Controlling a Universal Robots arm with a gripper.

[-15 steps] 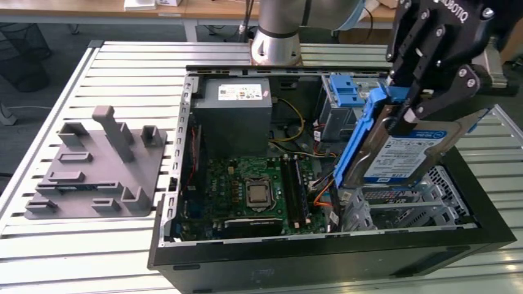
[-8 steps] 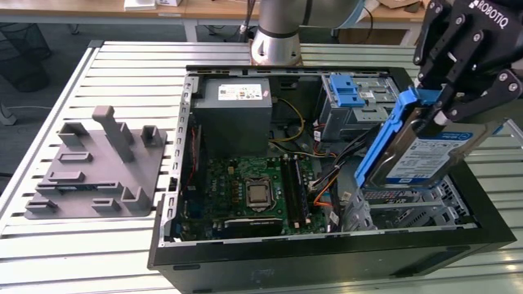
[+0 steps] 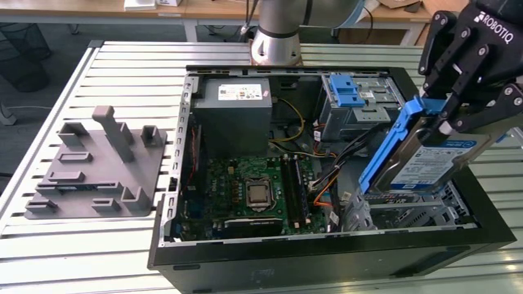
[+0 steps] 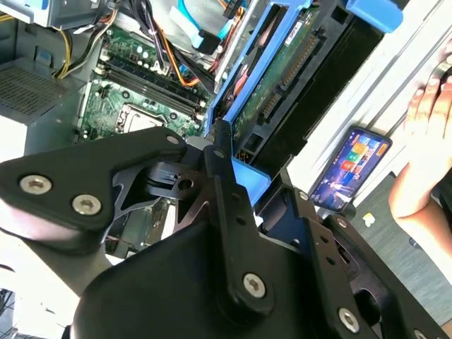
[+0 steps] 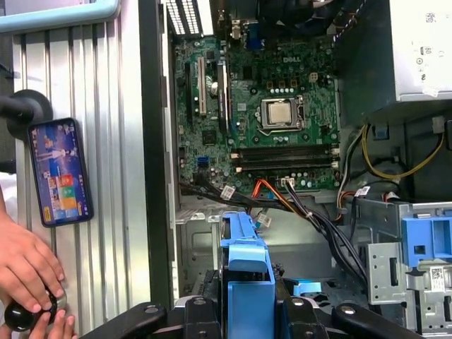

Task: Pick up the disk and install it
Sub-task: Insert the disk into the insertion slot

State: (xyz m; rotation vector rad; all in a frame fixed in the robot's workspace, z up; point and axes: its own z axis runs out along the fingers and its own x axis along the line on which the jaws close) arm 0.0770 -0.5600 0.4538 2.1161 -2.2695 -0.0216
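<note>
Gripper (image 3: 445, 119) pinches the disk (image 3: 437, 162) over the case (image 3: 327, 254); first wrist view shows a phone (image 5: 62, 171).

The black tool (image 4: 236, 173) pinches the disk (image 4: 282, 67) by its blue carrier (image 4: 237, 72), tilted over the metal bay (green circuit side towards us). A lit phone (image 4: 349, 166) lies on the bench (image 4: 399, 78), a person's hand (image 4: 432, 131) near it.

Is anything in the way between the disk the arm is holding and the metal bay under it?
Nothing visible does. The tool holds the disk tilted over the metal bay; the cables lie beside that bay, toward the exterior view's left, not under the disk.
</note>
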